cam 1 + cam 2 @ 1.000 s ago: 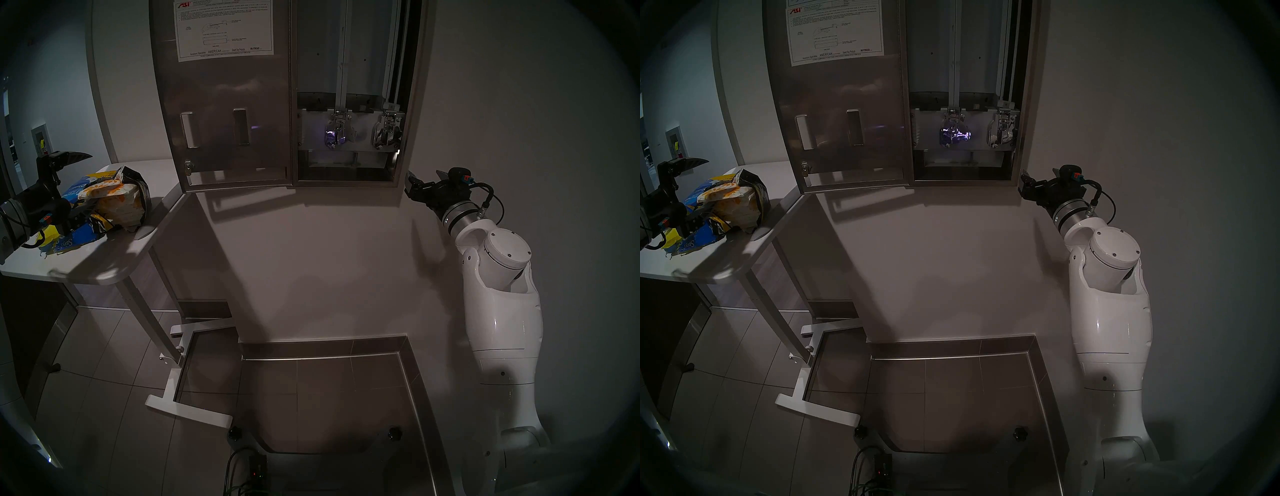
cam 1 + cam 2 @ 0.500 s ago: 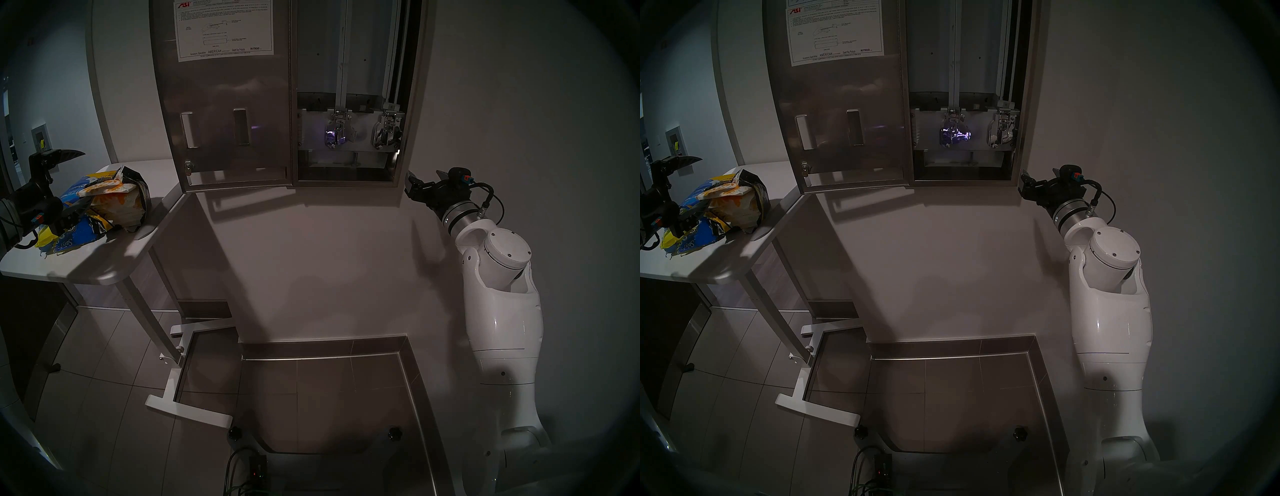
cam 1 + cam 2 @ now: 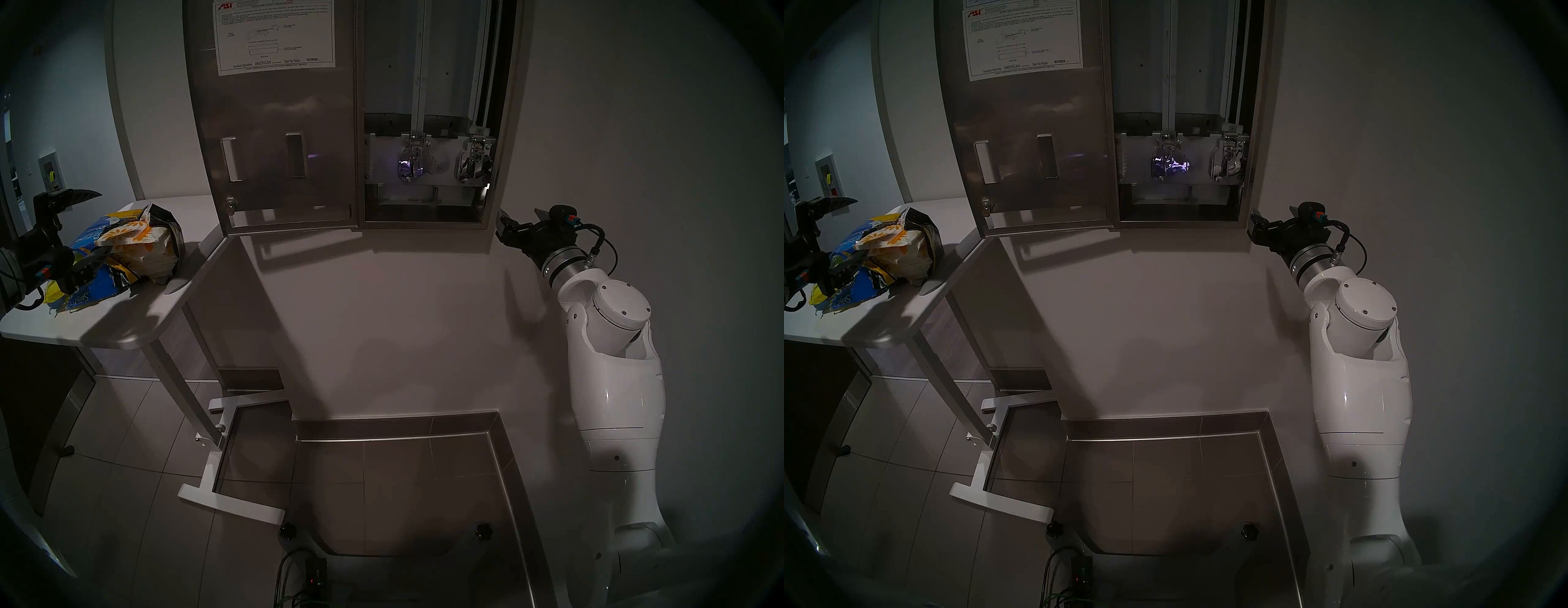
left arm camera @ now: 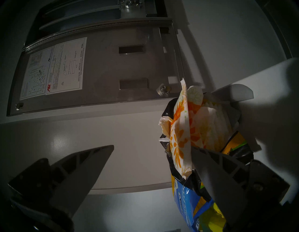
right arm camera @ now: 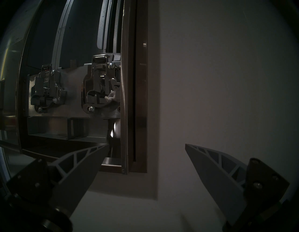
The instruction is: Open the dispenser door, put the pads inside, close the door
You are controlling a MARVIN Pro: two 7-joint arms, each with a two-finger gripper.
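Head stereo left shows the tall brushed-steel dispenser [image 3: 428, 114] at 12 o'clock, its steel door [image 3: 275, 127] swung wide open. White, orange-flowered pads [image 3: 140, 244] sit in a torn blue-and-yellow bag [image 3: 91, 293] on the white table [image 3: 127, 322] at 9 o'clock. Left gripper [image 3: 91, 225] is spread open beside them, perhaps touching the bag. Right gripper [image 3: 500, 223], at 3 o'clock, gapes empty near the dispenser's lower corner.

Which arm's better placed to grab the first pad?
Left. The left gripper is open at the torn bag on the table, one finger by the pads. The right gripper, also open, sits by the dispenser, far from them.
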